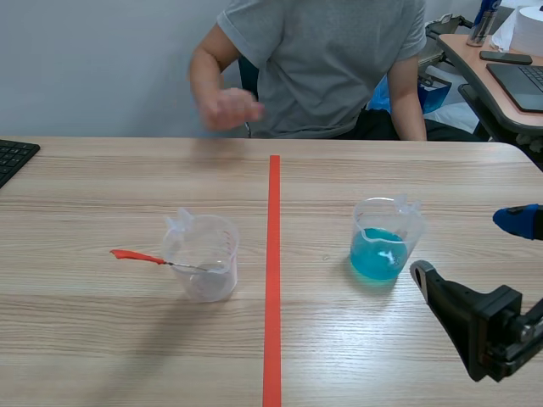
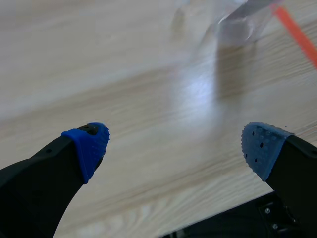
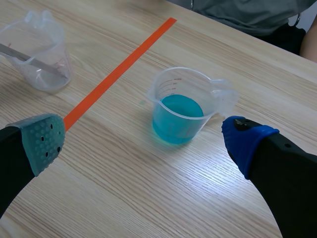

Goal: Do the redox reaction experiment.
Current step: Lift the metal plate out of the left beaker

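A person sits across the wooden table (image 1: 102,339) with one hand (image 1: 227,108) raised above its far edge, and a black keyboard (image 1: 13,157) lies at the table's left edge. Left of the tape line stands a clear beaker (image 1: 204,259) with a red-handled spatula (image 1: 136,255) leaning out over its rim. Right of the line stands a spouted blue-liquid beaker (image 1: 383,242), about a third full. The right gripper (image 3: 141,144) hangs low just beside the blue-liquid beaker, fingers spread wide and holding nothing, while the left gripper (image 2: 176,148), less wide and empty, hovers over bare wood with the clear beaker blurred ahead of it.
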You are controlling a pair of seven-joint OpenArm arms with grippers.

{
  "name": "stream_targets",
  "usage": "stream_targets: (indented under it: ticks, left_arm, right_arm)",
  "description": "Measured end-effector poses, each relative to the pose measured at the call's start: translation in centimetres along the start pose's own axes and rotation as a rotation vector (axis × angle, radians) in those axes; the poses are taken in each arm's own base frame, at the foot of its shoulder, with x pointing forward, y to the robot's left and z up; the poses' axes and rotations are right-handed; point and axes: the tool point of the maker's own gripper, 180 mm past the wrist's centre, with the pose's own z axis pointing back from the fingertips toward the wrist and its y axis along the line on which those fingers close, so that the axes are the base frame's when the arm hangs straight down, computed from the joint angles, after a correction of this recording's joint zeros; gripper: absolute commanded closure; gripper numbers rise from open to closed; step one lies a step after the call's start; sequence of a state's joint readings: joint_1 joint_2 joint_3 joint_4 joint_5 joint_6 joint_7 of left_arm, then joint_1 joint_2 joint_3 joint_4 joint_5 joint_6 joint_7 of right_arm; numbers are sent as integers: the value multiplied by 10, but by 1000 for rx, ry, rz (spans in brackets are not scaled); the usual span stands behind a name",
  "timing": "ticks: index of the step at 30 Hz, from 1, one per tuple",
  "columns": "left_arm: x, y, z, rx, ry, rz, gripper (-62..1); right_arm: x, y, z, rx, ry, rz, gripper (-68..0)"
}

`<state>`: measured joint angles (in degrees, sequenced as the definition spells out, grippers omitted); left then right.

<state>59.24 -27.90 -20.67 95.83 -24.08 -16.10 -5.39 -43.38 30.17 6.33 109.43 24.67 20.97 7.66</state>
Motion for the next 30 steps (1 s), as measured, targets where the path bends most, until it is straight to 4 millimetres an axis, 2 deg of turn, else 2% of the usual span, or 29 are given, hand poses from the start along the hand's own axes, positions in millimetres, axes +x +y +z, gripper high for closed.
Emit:
stream_targets:
  ticks: [4,9,14,20,24,30]
  left_arm:
    - [-49,20,12,65,107,55,-572]
    - [-86,39,29,128,155,103,-572]
    - [-120,43,31,133,219,158,-572]
    - [-161,30,23,104,313,176,-572]
    - [-180,22,17,84,357,186,-572]
    - [-187,22,6,86,363,200,-572]
  right_arm:
    - [0,0,0,0,-2,0,-679]
    - [2,0,0,2,-11,10,-679]
    - [2,3,0,17,-10,37,-679]
    - [8,6,0,34,-46,40,-679]
    - [11,9,1,45,-63,82,-679]
    - [13,19,1,103,-75,99,-679]
